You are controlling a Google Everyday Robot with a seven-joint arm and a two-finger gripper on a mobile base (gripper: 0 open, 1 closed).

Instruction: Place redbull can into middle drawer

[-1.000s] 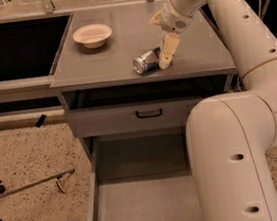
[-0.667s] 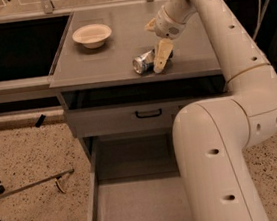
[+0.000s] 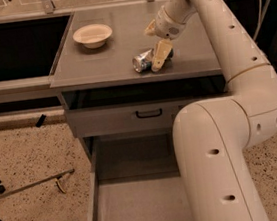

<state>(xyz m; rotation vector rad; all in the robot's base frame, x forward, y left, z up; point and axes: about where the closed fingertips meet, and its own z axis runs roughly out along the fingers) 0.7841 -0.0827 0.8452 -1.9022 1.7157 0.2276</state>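
Note:
The redbull can (image 3: 143, 61) lies on its side near the front edge of the grey cabinet top (image 3: 97, 62), silver end facing left. My gripper (image 3: 155, 42) hangs over the can's right end, fingers apart. The front finger (image 3: 160, 55) lies across the can's right part and hides it; the other fingertip is behind, above the top. The middle drawer (image 3: 135, 208) is pulled out below, showing a bare grey floor. My arm covers its right side.
A cream bowl (image 3: 92, 35) stands at the back left of the cabinet top. A closed grey drawer front with a small black handle (image 3: 149, 113) sits above the open drawer. Metal legs and black casters (image 3: 32, 185) lie on the speckled floor at left.
The gripper has shifted a little left and down onto the can's right end. The arm has swung closer across the right of the view. The can has not moved.

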